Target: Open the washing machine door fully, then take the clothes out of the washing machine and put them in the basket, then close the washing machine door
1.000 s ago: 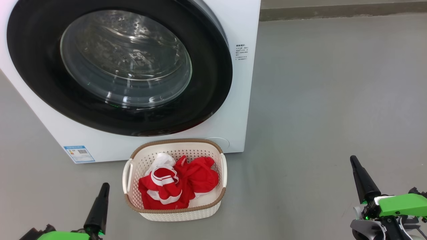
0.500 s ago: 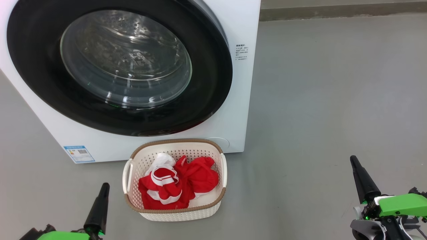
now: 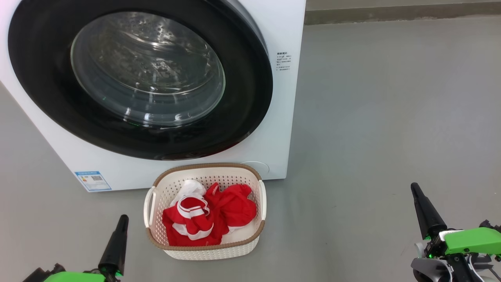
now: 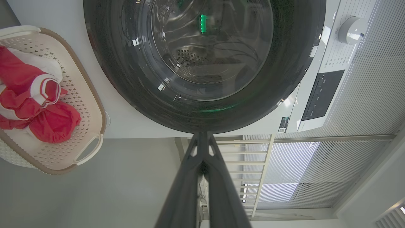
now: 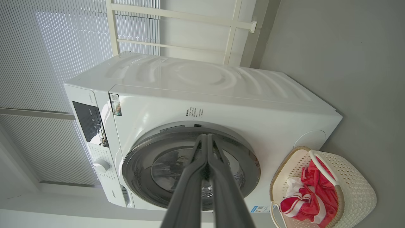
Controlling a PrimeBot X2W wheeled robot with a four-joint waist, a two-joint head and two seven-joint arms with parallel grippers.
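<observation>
Judging by how things lie, every step looks finished: the washing machine door (image 3: 146,70) sits shut against the front of the washing machine (image 3: 282,31), and its glass shows bare steel drum with no fabric that I can make out. The clothes (image 3: 211,219), red with white trim plus a pale piece, lie heaped in the basket (image 3: 207,166), which stands on the floor (image 3: 391,117) just in front of the machine's foot. The left pincer (image 3: 123,217) and the right pincer (image 3: 414,186) hang low to either side, well apart from door and basket, each with its fingers pressed together on nothing. No further move seems called for, save perhaps checking that the latch caught. As for writing, there is a blue label (image 3: 93,180) with a code square low on the front, a small block of dark print (image 3: 283,61) beside the door, and markings on the dark control panel (image 5: 90,122) near the knob (image 5: 102,165), all too small to read, and no brand name is legible
</observation>
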